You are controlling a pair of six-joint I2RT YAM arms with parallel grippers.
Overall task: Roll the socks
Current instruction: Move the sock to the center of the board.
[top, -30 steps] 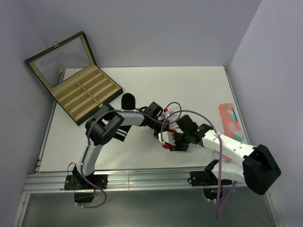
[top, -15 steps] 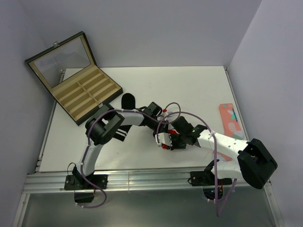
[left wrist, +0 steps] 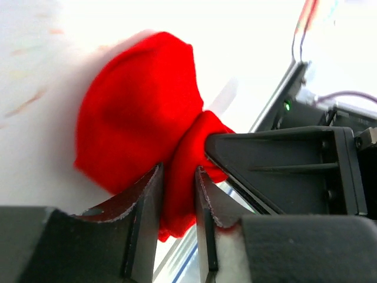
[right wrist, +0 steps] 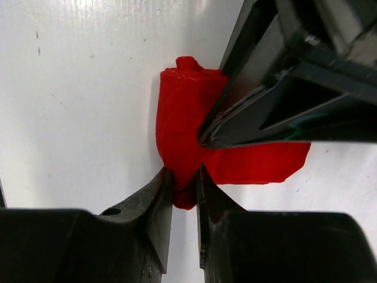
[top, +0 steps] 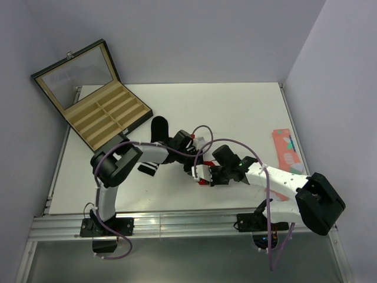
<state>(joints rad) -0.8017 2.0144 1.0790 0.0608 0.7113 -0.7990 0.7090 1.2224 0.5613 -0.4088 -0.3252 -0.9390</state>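
- While both arms converge near the front middle of the table (top: 235,112), the red sock (top: 202,181) lies on the surface between them, mostly hidden from above by the two wrists.
- Left gripper (left wrist: 178,177): jaws nearly together, opening around a narrow waist of red fabric. A bulged lobe of the sock lies beyond the fingers.
- Right gripper (right wrist: 184,177): jaws drawn tight on the near end of a rolled portion of the same sock, as its own wrist view shows.
- Key relation: in the right wrist view the rolled portion is a short cylinder whose long axis runs straight away from the right gripper. A flat unrolled tail spreads off to one side, passing beneath the left gripper's fingers. The two tools meet roughly at right angles. Their fingers are close beside each other; whether they touch cannot be told.
- Assessment: the roll appears partly made. The loose tail would need winding about that axis, across the tail rather than along the cylinder. Risk: crowded fingers may collide or drag the roll open.
- Black sock (top: 158,125): flat, apart from the red one, partly under the left arm and nearer that arm. It looks unrolled.
- Also present: salmon-pink sock (top: 285,150) at the right edge and an open compartment box (top: 97,112) at the far left corner.
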